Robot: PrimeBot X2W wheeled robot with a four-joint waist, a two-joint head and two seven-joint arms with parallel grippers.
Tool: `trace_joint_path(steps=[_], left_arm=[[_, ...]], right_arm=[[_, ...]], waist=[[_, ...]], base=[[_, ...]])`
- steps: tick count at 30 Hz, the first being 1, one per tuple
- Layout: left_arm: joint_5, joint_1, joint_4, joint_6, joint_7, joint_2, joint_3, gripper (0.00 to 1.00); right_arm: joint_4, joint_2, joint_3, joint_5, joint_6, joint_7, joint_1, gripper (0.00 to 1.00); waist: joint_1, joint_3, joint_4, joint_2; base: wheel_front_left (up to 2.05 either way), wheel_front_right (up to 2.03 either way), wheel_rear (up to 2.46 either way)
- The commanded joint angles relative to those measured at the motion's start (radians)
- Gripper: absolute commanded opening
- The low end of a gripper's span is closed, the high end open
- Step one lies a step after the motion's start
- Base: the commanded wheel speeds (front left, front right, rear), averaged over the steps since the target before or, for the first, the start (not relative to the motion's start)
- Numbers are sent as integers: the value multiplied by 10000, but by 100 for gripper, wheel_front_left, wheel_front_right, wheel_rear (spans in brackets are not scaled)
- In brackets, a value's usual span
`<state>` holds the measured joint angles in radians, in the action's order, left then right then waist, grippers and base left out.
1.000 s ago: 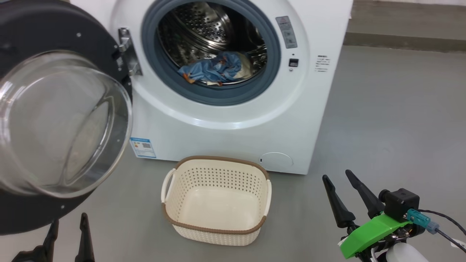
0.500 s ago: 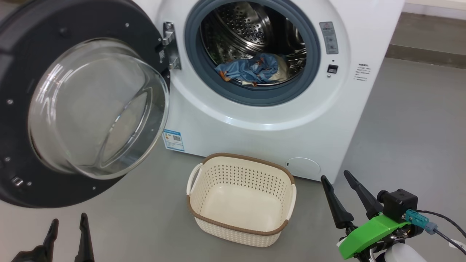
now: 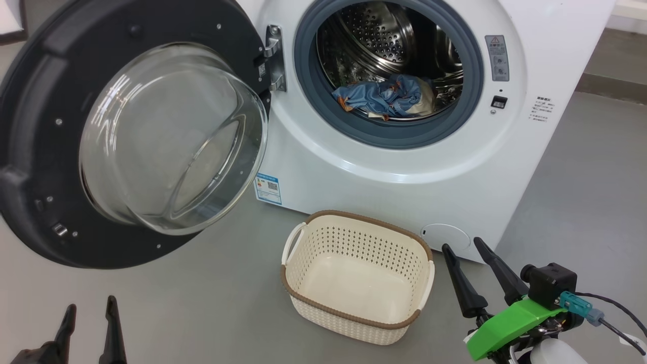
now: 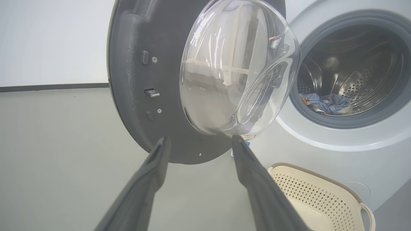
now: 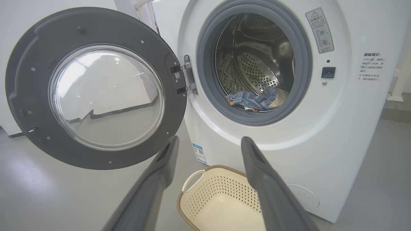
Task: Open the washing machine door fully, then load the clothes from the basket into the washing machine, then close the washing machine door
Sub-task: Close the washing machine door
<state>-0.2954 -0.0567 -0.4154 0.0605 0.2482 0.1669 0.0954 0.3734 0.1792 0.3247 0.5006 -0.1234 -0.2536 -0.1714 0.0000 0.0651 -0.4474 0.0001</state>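
Note:
The washing machine (image 3: 384,177) stands with its round black door (image 3: 35,101) swung wide open to the left, glass bowl (image 3: 172,136) bulging toward me. Light blue clothes (image 3: 386,96) with orange print lie inside the steel drum (image 3: 384,40), also seen as clothes (image 5: 253,99) and clothes (image 4: 327,103). The cream basket (image 3: 424,275) sits on the floor before the machine with nothing in it. My left gripper (image 3: 88,306) is open at the lower left, below the door. My right gripper (image 3: 462,245) is open at the lower right, beside the basket. Neither holds anything.
Grey floor (image 3: 202,283) spreads around the basket and under the door. A blue label sticker (image 3: 268,188) and a round lower flap (image 3: 447,235) mark the machine's front. A dark skirting line (image 4: 48,87) runs along the white wall behind the door.
The head camera has turned left, so machine, door and basket have shifted rightward in the picture. Both grippers keep their places and stay open.

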Motion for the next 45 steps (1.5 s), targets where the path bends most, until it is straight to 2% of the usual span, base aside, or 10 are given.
trace_joint_path(steps=[1,27,28,30,38,41,45], left_arm=[[-75,-392,212,-61,135,274,288,100],[-235,-325,401,-133,136,223,293,100],[-249,-325,396,-131,136,225,296,64],[-297,-356,425,-94,136,244,309,0],[-818,-1409,1437,312,-50,916,526,0],[-1310,-1972,1959,437,-428,1220,685,0],[-2491,-2747,2369,578,-1087,1564,1041,0]], right_arm=[[-204,34,199,24,-73,-82,-136,100],[-131,71,430,109,-73,-82,-272,100],[-136,67,432,104,-73,-82,-268,100],[-140,58,433,98,-73,-82,-255,100],[-113,114,399,99,-73,-82,-237,100],[-120,121,432,88,-73,-82,-251,100],[-119,138,484,94,-73,-82,-245,100]], waist=[[0,-19,-56,-1],[0,-107,40,-1],[0,-117,49,-1],[0,-135,66,-1],[0,-156,45,-1],[0,-171,64,-1],[0,-214,197,-1]], base=[[0,0,0],[0,0,0],[0,0,0],[0,0,0],[0,0,0],[0,0,0],[0,0,0]])
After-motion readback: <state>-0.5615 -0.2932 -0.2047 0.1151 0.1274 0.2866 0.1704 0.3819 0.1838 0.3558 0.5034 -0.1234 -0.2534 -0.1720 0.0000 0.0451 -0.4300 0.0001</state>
